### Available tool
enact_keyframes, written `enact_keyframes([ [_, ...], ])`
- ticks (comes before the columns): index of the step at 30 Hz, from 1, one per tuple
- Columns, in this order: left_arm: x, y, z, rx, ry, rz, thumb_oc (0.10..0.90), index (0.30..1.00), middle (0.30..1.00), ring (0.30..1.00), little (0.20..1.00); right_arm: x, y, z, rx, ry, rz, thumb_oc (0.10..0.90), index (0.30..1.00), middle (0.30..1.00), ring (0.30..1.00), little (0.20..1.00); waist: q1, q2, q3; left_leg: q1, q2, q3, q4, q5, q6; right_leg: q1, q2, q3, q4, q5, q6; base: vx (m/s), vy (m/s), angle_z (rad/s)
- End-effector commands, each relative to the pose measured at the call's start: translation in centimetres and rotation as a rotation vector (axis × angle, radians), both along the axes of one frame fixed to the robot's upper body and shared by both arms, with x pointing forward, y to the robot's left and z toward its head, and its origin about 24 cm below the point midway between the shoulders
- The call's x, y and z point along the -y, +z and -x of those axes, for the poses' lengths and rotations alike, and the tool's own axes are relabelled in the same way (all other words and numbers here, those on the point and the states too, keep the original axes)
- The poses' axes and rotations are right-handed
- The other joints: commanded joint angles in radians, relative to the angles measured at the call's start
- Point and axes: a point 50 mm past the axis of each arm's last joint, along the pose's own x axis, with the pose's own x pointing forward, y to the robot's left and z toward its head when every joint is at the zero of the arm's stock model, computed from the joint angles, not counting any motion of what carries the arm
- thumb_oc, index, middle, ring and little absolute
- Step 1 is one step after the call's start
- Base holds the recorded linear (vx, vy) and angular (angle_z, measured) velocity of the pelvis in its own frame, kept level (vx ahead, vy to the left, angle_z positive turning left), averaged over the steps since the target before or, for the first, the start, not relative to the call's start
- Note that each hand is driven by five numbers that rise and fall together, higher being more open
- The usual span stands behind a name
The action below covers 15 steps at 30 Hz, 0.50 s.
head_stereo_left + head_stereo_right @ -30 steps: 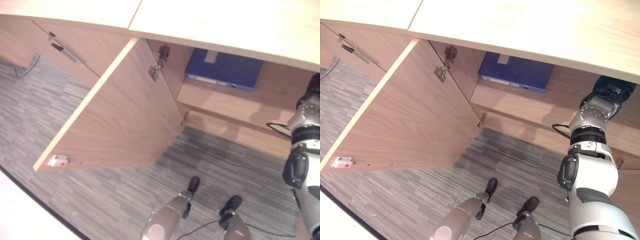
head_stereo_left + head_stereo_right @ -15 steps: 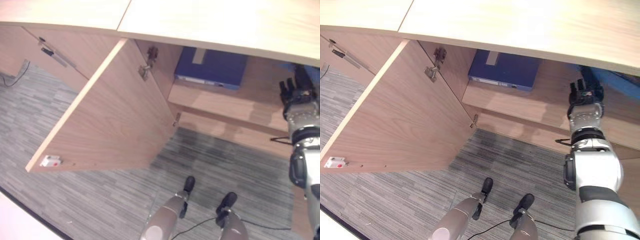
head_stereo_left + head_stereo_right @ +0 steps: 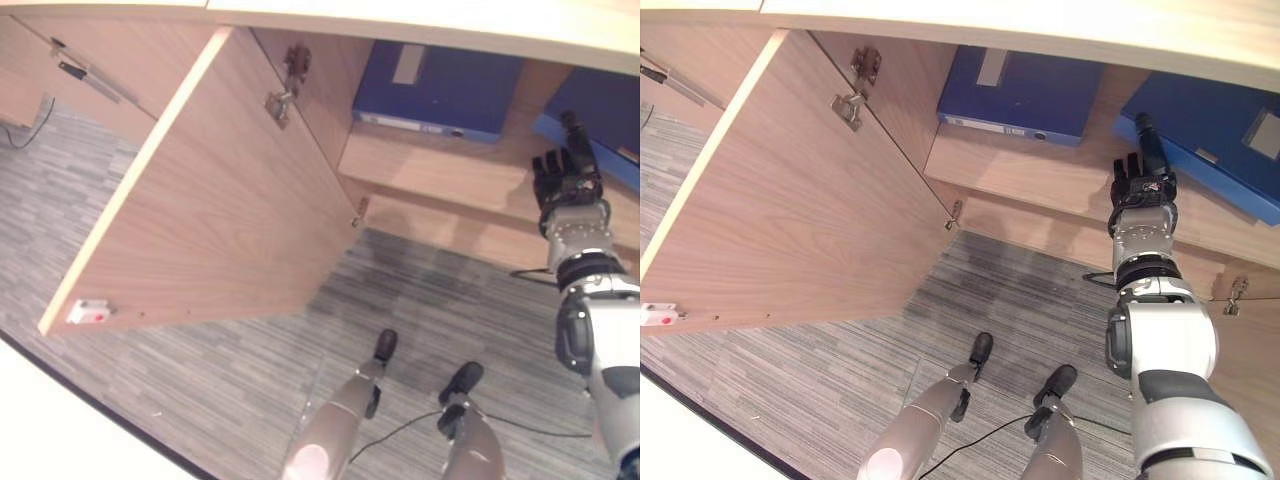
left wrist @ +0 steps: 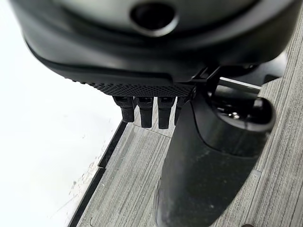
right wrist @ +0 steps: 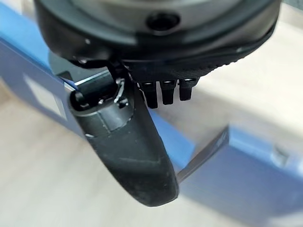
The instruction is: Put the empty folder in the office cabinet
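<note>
On the pale wooden cabinet shelf (image 3: 1060, 175), the flat blue folder (image 3: 1215, 125) lies just beyond the dark right hand (image 3: 1143, 192), whose fingers (image 3: 1148, 140) are extended, holding nothing; left hand (image 4: 156, 80) fingers are straight.

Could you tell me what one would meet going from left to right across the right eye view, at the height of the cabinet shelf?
Open cabinet door → door hinge → blue folder lying flat on the shelf → right hand, fingers straight → second blue folder, tilted, at the hand's fingertips.
</note>
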Motion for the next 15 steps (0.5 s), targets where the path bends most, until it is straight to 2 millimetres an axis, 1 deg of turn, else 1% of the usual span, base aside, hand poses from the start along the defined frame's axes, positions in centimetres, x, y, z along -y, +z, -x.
enact_keyframes([
  [1,-5.2,1.2,5.8,-0.190,0.065,-0.132,0.800,0.900,0.900,0.900,0.900,2.6,5.4,1.0,-0.016,-0.001,0.402,0.800,0.900,0.900,0.900,0.900,-0.009,-0.046,-0.018,0.012,0.015,-0.025,0.013,-0.113,-0.047,0.126,0.021,-0.002,-0.107,-0.026,0.030,-0.01,-0.030,-0.09],
  [2,-5.2,1.2,5.8,-0.190,0.066,-0.132,0.800,0.900,0.900,0.900,0.900,2.7,5.3,1.0,-0.061,0.005,0.463,0.800,0.900,0.900,0.900,0.900,-0.014,-0.048,-0.014,0.018,0.020,-0.025,0.004,-0.108,-0.048,0.129,0.024,-0.002,-0.113,-0.022,0.029,-0.02,-0.040,-0.11],
  [3,-5.7,1.4,5.8,-0.190,0.066,-0.147,0.800,0.900,0.900,0.900,0.900,3.1,4.9,1.2,-0.153,0.024,0.583,0.800,0.900,0.900,0.900,0.900,-0.022,-0.057,-0.010,0.024,0.024,-0.025,-0.006,-0.103,-0.049,0.132,0.026,-0.005,-0.121,-0.017,0.029,-0.02,-0.042,-0.14],
  [4,-5.8,1.5,5.9,-0.190,0.066,-0.149,0.800,0.900,0.900,0.900,0.900,3.3,5.0,1.4,-0.193,0.034,0.646,0.800,0.900,0.900,0.900,0.900,-0.027,-0.060,-0.006,0.028,0.026,-0.024,-0.011,-0.099,-0.050,0.134,0.028,-0.006,-0.123,-0.014,0.028,-0.04,-0.059,-0.14],
  [5,-6.4,1.8,6.1,-0.186,0.076,-0.167,0.800,0.900,0.900,0.900,0.900,4.7,6.4,2.2,-0.321,-0.003,0.873,0.800,0.900,0.900,0.900,0.900,-0.036,-0.074,-0.001,0.036,0.032,-0.022,-0.025,-0.092,-0.052,0.137,0.032,-0.006,-0.131,-0.007,0.028,-0.03,-0.040,-0.14],
  [7,-6.5,1.8,6.1,-0.183,0.077,-0.176,0.800,0.900,0.900,0.900,0.900,5.4,7.1,2.7,-0.396,-0.043,0.995,0.800,0.900,0.900,0.900,0.900,-0.043,-0.079,0.001,0.043,0.035,-0.020,-0.035,-0.087,-0.053,0.139,0.034,-0.005,-0.136,-0.003,0.029,-0.02,-0.024,-0.09],
  [8,-6.7,1.8,5.9,-0.176,0.078,-0.190,0.800,0.900,0.900,0.900,0.900,6.0,8.0,3.1,-0.467,-0.086,1.094,0.800,0.900,0.900,0.900,0.900,-0.046,-0.081,0.004,0.047,0.037,-0.018,-0.042,-0.084,-0.054,0.139,0.035,-0.003,-0.136,-0.002,0.029,-0.02,-0.023,-0.07],
  [9,-6.8,1.9,5.4,-0.157,0.075,-0.206,0.800,0.900,0.900,0.900,0.900,6.2,9.4,3.4,-0.556,-0.125,1.291,0.800,0.900,0.900,0.900,0.900,-0.050,-0.084,0.006,0.051,0.037,-0.017,-0.049,-0.080,-0.055,0.139,0.035,-0.004,-0.135,0.001,0.030,-0.02,-0.025,-0.08],
  [10,-6.7,1.8,5.3,-0.148,0.077,-0.208,0.800,0.900,0.900,0.900,0.900,6.1,10.2,3.4,-0.593,-0.148,1.381,0.800,0.900,0.900,0.900,0.900,-0.052,-0.083,0.006,0.054,0.036,-0.018,-0.055,-0.077,-0.054,0.139,0.035,-0.003,-0.135,0.003,0.031,-0.02,-0.019,-0.11],
  [12,-6.5,1.8,5.3,-0.139,0.078,-0.210,0.800,0.900,0.900,0.900,0.900,5.8,11.6,3.5,-0.635,-0.190,1.520,0.800,0.900,0.900,0.900,0.900,-0.051,-0.083,0.004,0.058,0.036,-0.017,-0.067,-0.072,-0.054,0.136,0.035,0.000,-0.137,0.005,0.031,-0.01,0.000,-0.12],
  [15,-5.9,1.6,5.4,-0.131,0.065,-0.202,0.800,0.900,0.900,0.900,0.900,5.5,12.3,3.4,-0.689,-0.196,1.598,0.800,0.900,0.900,0.900,0.900,-0.049,-0.074,0.008,0.062,0.037,-0.015,-0.078,-0.064,-0.053,0.134,0.033,0.004,-0.140,0.009,0.032,-0.02,0.008,-0.09],
])
